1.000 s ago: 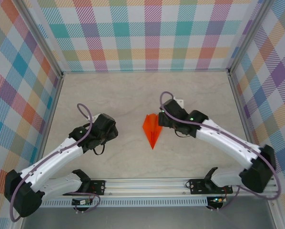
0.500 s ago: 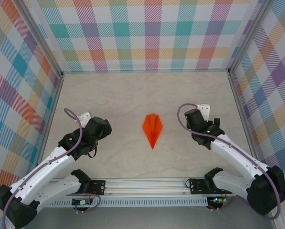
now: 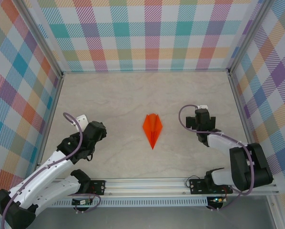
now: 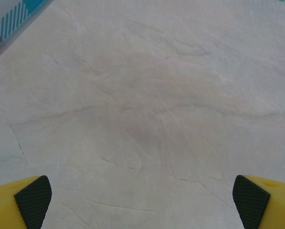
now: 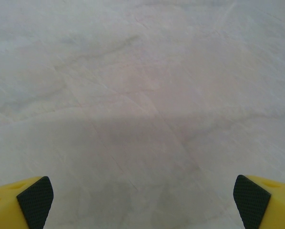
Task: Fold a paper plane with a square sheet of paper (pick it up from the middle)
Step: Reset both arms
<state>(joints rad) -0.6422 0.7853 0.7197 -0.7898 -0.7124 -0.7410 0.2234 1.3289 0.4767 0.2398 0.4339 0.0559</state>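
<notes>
Marbled beige tabletop (image 3: pixel 114 95), plaid walls (image 3: pixel 147 33); orange paper plane (image 3: pixel 152 130) centred; both jaws spread.

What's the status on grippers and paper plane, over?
Left gripper open, empty. Right gripper open, empty. Paper plane folded, lying on table between the arms. Nothing blocking it.

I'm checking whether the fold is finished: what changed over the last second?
Both arms pulled back from the paper plane: the left gripper swung out to the left, the right gripper out to the right. Both now stand open, holding nothing. The paper plane stayed flat in the middle of the table, nose toward the arms.
</notes>
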